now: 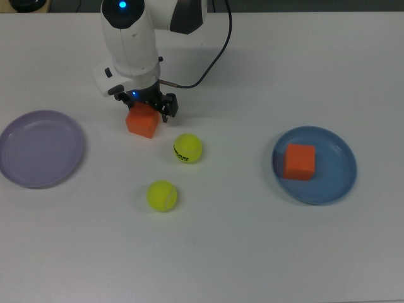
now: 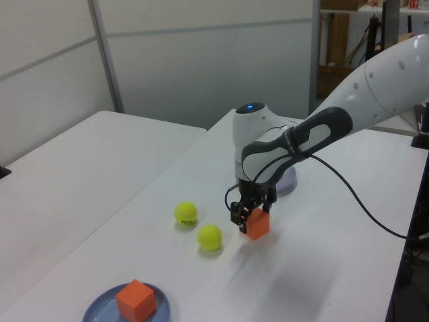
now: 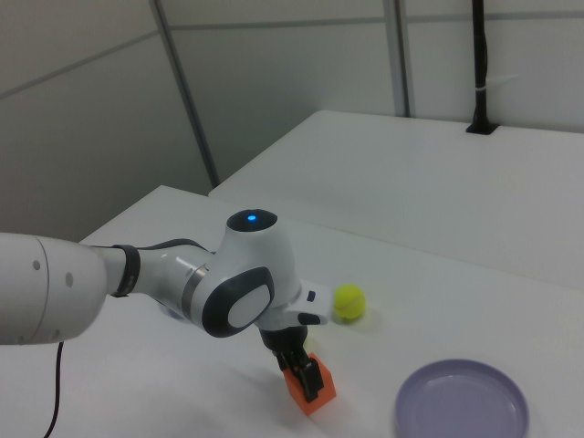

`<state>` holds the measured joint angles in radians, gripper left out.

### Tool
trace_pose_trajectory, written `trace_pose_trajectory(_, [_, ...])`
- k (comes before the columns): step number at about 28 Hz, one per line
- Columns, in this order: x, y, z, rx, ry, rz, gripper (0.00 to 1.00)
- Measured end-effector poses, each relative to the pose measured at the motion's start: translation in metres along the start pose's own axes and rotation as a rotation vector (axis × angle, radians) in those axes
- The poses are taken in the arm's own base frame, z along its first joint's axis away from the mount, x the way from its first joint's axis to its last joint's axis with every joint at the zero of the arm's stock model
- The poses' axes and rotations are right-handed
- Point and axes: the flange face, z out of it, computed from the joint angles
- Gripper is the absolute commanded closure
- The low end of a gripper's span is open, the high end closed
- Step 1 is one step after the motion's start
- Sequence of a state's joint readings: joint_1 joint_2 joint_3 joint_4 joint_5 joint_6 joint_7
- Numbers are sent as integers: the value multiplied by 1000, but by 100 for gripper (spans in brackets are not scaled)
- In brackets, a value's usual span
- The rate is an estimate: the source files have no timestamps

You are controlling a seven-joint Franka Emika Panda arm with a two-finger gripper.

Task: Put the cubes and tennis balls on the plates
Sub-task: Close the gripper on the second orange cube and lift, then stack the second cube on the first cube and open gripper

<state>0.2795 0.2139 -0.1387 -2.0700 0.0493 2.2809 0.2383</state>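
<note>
- The gripper (image 1: 149, 106) is low over the loose cube (image 1: 141, 122), its fingers spread and straddling the cube's upper part; in the left view (image 2: 251, 213) the dark fingers flank the cube (image 2: 257, 225) on either side.
- I judge the jaws not closed on it: the cube looks to rest on the table (image 1: 252, 240), and a gap shows beside at least one finger in the right view (image 3: 301, 365).
- Step in hand: picking up this second cube. One cube (image 1: 298, 162) already sits on the blue plate (image 1: 341, 183), at the top view's right.
- The purple plate (image 1: 38, 151) lies bare at the top view's left, near the loose cube; it is the likely goal for it, though either plate would serve.
- The lettered ball (image 1: 187, 148) lies just beside the loose cube, apart from it, and the plain ball (image 1: 162, 196) sits a little nearer the camera in the top view. Both are on the table, off the plates.
- Next move calls for squeezing the fingers squarely on two opposite faces, then a straight lift before carrying toward the purple plate.
- Risk: the cube sits slightly turned to the fingers, so an off-centre pinch could twist it or nudge it toward the lettered ball.
</note>
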Motion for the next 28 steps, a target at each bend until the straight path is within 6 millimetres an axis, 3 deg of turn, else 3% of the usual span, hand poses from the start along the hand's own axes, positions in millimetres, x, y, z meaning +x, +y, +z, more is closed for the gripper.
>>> trace_pose_trajectory(1, [0,0,1,-1,-1,-4,100])
trace_pose_trajectory(9, [6,-2,-7,5,23,-39,100])
trace_pose_trajectory(15, [10,-17,-56,35,95,-97,100])
trace_pose_trajectory(22, [1,-83,-148,83,131,-203,100])
trace_pose_trajectory(25, [-4,-113,-166,110,152,-237,100])
trace_pose_trajectory(28, [-12,-148,-168,129,157,-276,100])
